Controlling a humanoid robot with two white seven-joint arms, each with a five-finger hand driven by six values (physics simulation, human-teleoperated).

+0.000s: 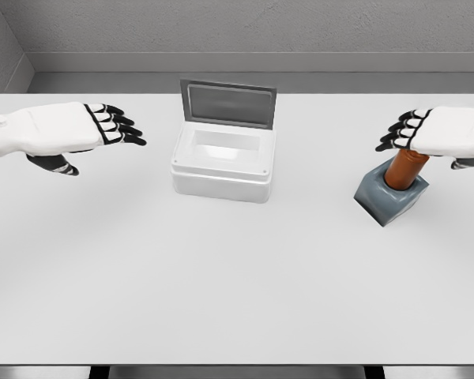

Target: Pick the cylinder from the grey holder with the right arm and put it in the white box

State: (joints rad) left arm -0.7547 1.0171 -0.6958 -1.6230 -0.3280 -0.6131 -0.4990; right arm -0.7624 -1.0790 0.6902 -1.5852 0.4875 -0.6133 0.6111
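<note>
My right robot hand (pixel 426 134) hovered, fingers spread, over the cylinder (pixel 403 169); I judged I should wrap it squarely, lifting straight from the holder (pixel 389 199)

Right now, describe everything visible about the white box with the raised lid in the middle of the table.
The white rectangular box sits on the white table, slightly left of centre toward the far side. It looks like smooth moulded plastic with rounded corners and a stepped rim bearing small dark dots at the front corners. Its hinged lid, grey on the inner face with a darker frame, stands open and nearly upright at the back edge. The white cavity appears empty. Neither robot hand touches it; only the table is in contact.
</note>
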